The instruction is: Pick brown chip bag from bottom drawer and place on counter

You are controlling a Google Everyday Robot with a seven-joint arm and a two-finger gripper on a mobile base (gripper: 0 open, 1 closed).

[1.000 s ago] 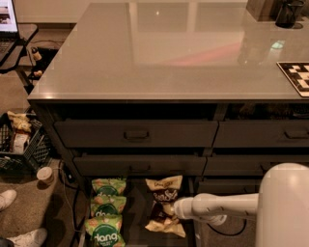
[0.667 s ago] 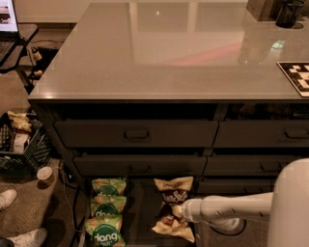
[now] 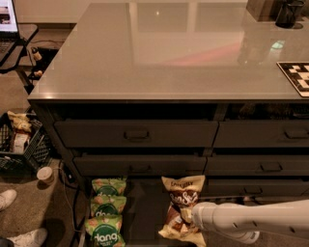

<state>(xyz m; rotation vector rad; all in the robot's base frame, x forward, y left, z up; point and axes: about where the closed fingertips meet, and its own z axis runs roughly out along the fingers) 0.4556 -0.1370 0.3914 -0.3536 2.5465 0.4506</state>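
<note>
The brown chip bag [image 3: 182,197] stands upright over the open bottom drawer [image 3: 142,212], clamped by the gripper [image 3: 189,218].

We see the white arm reach in from the right edge, low in the view, and the gripper is closed on the bag's right side at mid-height. The bag's cream top edge sits just below the front of the handled drawer [image 3: 140,165] above, but there is open room overhead. To the bag's left is a bare strip of drawer floor, then three green dang bags [image 3: 106,212] in a row along the left rail. The counter [image 3: 159,53] is mostly open, with a checkered board [image 3: 297,77] at its right edge and dark containers [image 3: 288,12] at the far right corner. Compared with a second ago, the bag and gripper have shifted right, away from the green bags.
</note>
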